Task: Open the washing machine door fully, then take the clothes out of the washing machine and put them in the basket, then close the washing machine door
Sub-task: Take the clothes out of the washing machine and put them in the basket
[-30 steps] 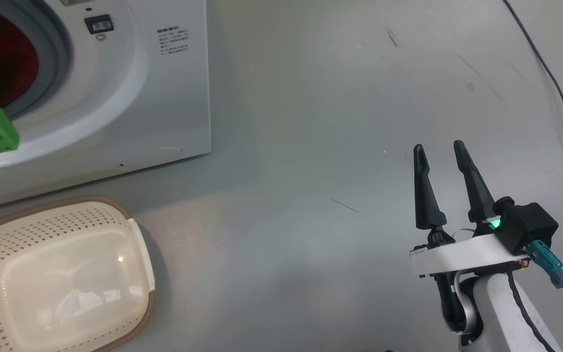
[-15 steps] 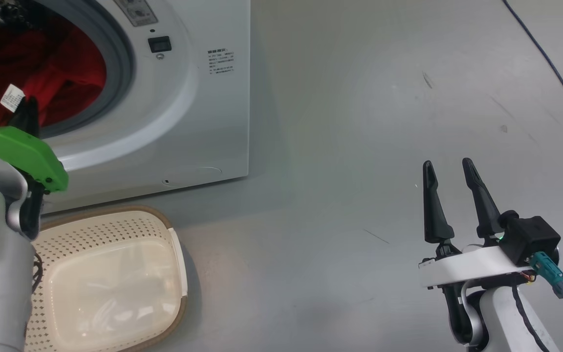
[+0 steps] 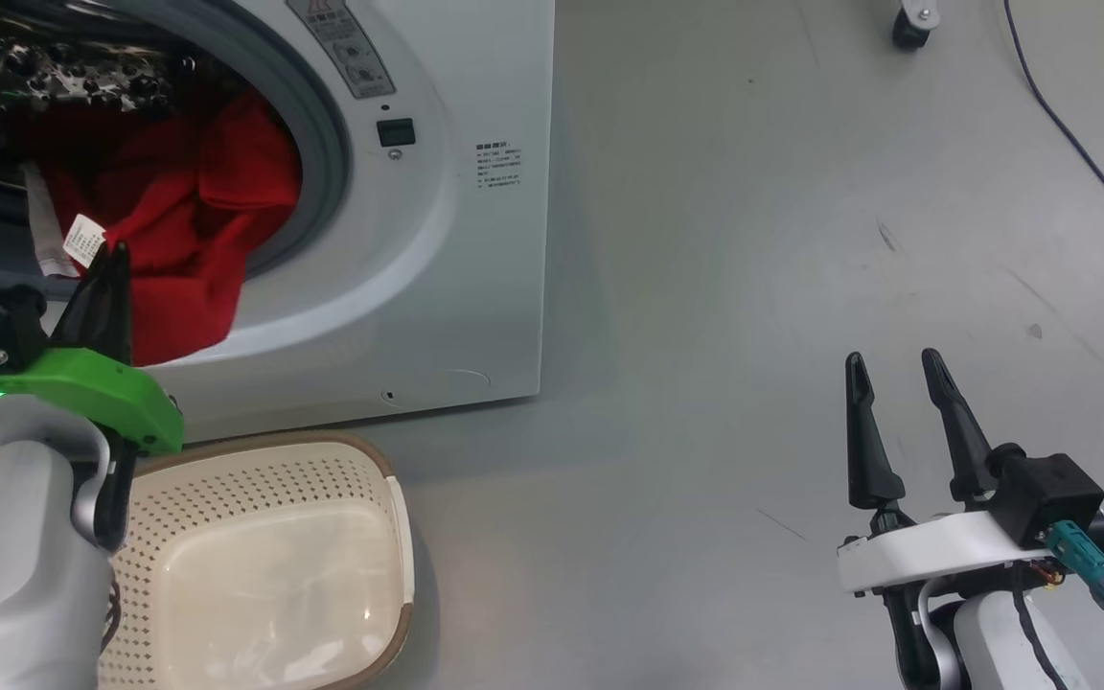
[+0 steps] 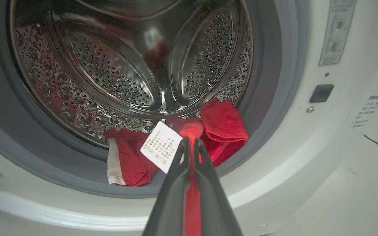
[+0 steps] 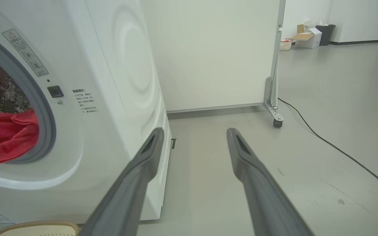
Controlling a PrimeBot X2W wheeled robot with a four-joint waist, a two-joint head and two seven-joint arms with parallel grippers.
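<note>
Clothes (image 4: 223,126), crumpled red fabric, clamped in left end effector (image 4: 191,143), right end effector (image 5: 195,131) apart, perforated steel drum (image 4: 110,75)

I'm seeing even, soft overhead light, bright everywhere on the pale floor (image 3: 724,287). Just below my left gripper (image 3: 114,254) the basket (image 3: 322,479) is throwing back a broad milky glare. Past that gripper's tips the washing machine (image 4: 116,75) is glinting with hard speckles off its steel, and the clothes (image 4: 223,127) pinched in it are smearing red near the lens. Around my right gripper (image 5: 194,131) straight edges are bowing, and its fingers are blurring.
</note>
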